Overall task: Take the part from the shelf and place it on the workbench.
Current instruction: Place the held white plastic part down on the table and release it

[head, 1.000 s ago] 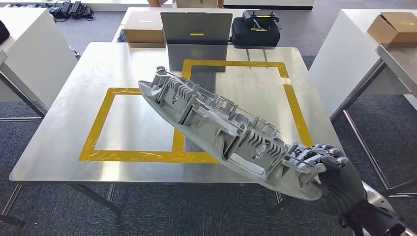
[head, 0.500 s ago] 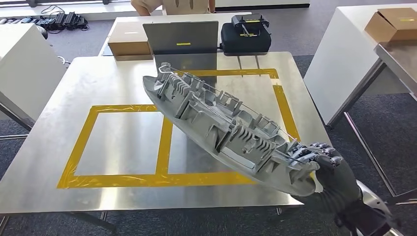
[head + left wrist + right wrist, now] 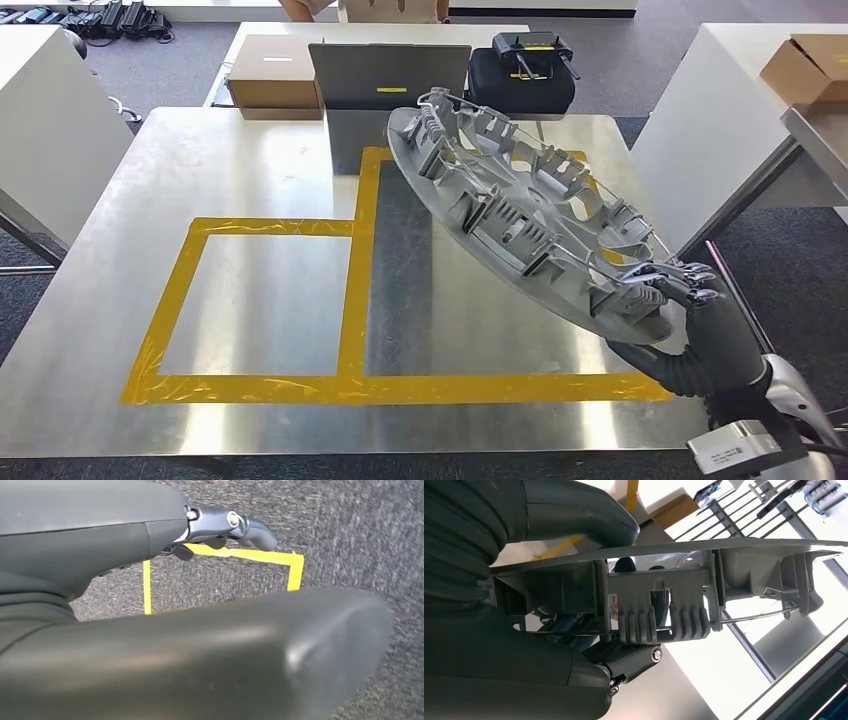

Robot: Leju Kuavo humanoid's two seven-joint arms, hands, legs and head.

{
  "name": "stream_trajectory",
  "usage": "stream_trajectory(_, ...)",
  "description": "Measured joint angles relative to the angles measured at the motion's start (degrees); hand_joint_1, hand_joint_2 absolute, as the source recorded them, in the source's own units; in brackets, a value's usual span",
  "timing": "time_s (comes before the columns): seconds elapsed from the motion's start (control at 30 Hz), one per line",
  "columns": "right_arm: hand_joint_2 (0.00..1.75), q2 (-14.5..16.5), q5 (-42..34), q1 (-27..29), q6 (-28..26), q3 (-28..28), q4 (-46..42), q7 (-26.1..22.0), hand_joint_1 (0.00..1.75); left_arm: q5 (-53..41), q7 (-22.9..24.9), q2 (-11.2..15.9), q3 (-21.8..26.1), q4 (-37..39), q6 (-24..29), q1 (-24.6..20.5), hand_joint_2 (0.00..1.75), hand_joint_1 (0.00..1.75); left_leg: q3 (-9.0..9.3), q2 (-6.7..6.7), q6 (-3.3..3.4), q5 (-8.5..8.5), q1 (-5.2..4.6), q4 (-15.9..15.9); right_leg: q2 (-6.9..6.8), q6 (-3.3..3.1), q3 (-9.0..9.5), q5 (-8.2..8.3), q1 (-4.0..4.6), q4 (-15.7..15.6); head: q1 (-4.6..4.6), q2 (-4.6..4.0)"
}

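The part (image 3: 520, 210) is a round grey ribbed plastic wheel cover with a thin wire along its edge. My right hand (image 3: 700, 330) grips its near edge, thumb under and fingers over the ribs. The part hangs tilted above the metal workbench (image 3: 250, 170), over the right of two yellow-taped rectangles (image 3: 355, 290), with its far edge toward the back of the table. In the right wrist view the ribs of the part (image 3: 664, 615) sit clamped in that hand (image 3: 499, 645). My left hand (image 3: 200, 650) hangs over grey carpet, holding nothing, its thumb and fingers apart.
Behind the workbench stand a cardboard box (image 3: 272, 72), an upright grey panel (image 3: 390, 75) and a black case (image 3: 522, 75). White tables flank it on the left (image 3: 50, 120) and right (image 3: 720, 110). A person (image 3: 390, 10) stands at the far side.
The camera has shifted closer to the table. My right hand has swung the part to the right, from across both rectangles to above the right one, still gripping it.
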Motion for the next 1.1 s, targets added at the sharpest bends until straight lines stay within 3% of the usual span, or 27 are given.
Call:
stream_trajectory(0.27,1.75,-0.3,8.6,2.2,-3.5,-1.0,0.0,2.7,1.75,-0.9,-0.2,0.0,0.5,0.0,-0.1,0.0,0.0,0.0,0.38,0.1,0.06,0.0,0.0,-0.1,-0.02,0.7,0.29,0.17,0.02,-0.2,0.01,0.0)
stream_trajectory(0.53,1.75,-1.4,16.4,2.6,-6.2,-0.4,2.1,7.5,1.75,-1.0,-0.3,0.0,0.8,0.0,-0.6,0.0,0.0,0.0,0.74,0.11,-0.17,0.16,0.02,-0.3,-0.01,0.7,0.47,0.18,0.06,-0.2,0.01,0.0)
stream_trajectory(0.77,1.75,-1.9,17.5,2.7,-6.7,0.1,4.0,8.2,1.75,-1.2,-0.4,0.1,1.4,0.0,-0.6,0.0,0.0,0.0,0.83,0.07,-0.28,0.23,0.02,-0.5,-0.01,0.68,0.47,0.18,0.06,-0.2,-0.01,0.0)
stream_trajectory(1.1,1.75,-2.1,27.1,-0.9,-9.5,4.6,12.3,9.9,1.75,-2.4,-0.4,0.1,1.5,0.0,-1.1,0.0,0.0,0.0,0.94,0.09,-0.47,0.36,0.01,-0.8,0.01,0.64,0.49,0.2,0.07,-0.2,0.0,0.0)
